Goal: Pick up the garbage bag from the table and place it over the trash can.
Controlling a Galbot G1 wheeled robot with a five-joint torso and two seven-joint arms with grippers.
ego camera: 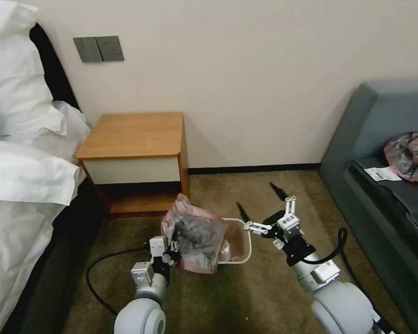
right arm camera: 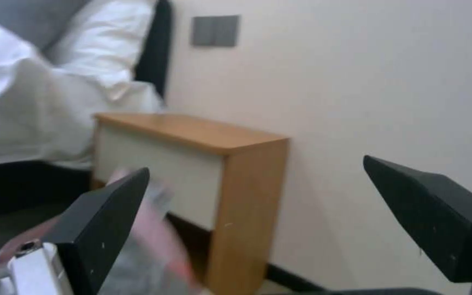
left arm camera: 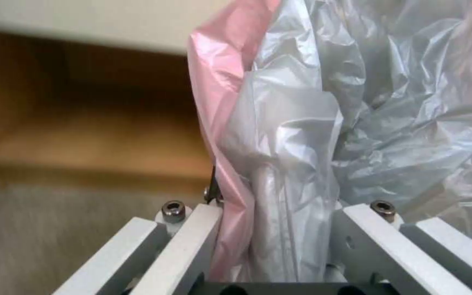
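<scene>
Garbage bag [ego camera: 196, 239] crumpled; pink outside, grey inside.

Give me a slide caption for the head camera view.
Left gripper holds the garbage bag over the trash can beside the table; right gripper open nearby.

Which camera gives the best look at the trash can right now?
The head view: the trash can stands on the carpet, its beige rim and inside showing on one side, the garbage bag held by the left gripper covering the other. The left wrist view shows bag plastic, the right wrist view the table; neither shows the can clearly.
</scene>
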